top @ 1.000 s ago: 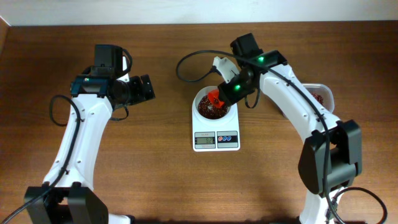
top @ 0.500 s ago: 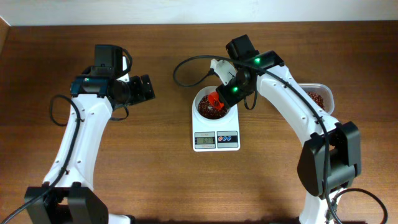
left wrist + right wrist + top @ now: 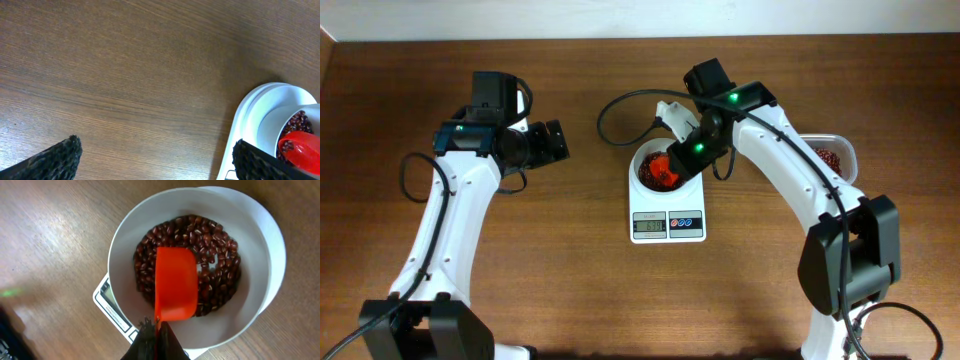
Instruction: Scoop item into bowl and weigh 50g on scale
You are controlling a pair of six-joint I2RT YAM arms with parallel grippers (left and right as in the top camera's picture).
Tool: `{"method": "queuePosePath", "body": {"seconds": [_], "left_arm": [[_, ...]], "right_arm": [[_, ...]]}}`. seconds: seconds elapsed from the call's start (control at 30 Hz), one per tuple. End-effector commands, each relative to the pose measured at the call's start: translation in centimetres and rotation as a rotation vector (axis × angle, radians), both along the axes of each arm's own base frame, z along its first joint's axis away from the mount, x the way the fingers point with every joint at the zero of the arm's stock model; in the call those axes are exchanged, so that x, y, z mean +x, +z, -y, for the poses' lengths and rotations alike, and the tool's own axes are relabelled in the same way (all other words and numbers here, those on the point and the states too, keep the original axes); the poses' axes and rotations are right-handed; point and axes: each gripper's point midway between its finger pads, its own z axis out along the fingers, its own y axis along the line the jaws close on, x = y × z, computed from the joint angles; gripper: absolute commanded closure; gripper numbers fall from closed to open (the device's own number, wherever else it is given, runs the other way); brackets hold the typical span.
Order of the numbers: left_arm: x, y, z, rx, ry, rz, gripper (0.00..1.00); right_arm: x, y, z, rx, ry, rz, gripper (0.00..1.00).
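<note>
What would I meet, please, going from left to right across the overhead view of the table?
The left arm's fingers, open → scale carrying the bowl of beans → clear tub at the far right. The right arm's fingers and red scoop overlap the bowl, so I left them out.

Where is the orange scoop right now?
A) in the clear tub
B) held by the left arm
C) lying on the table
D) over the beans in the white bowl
D: the right gripper holds the scoop over the beans in the bowl on the scale.
</note>
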Motion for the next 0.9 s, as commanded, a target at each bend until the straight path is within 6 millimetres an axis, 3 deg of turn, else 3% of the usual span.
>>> {"method": "queuePosePath", "body": {"seconds": [0.0,0.47,0.67,0.87], "left_arm": [[0.2,-0.1,0.2,-0.005,-0.010,-0.003,0.01],[0.2,-0.1,0.2,-0.005,-0.010,-0.003,0.01],[0.2,-0.1,0.2,-0.005,-0.010,-0.003,0.01],[0.2,-0.1,0.2,-0.005,-0.010,-0.003,0.01]], "right_arm": [[-0.9,-0.5,-0.5,0.012,0.020,-0.035,0.96],[-1.5,0.6,-2.1,0.134,0.014,-0.094,0.96],[-0.3,1.3,-1.1,0.210,-0.063,-0.126,0.96],[1.2,4.0,0.5,0.427,-0.118,-0.180,0.96]]}}
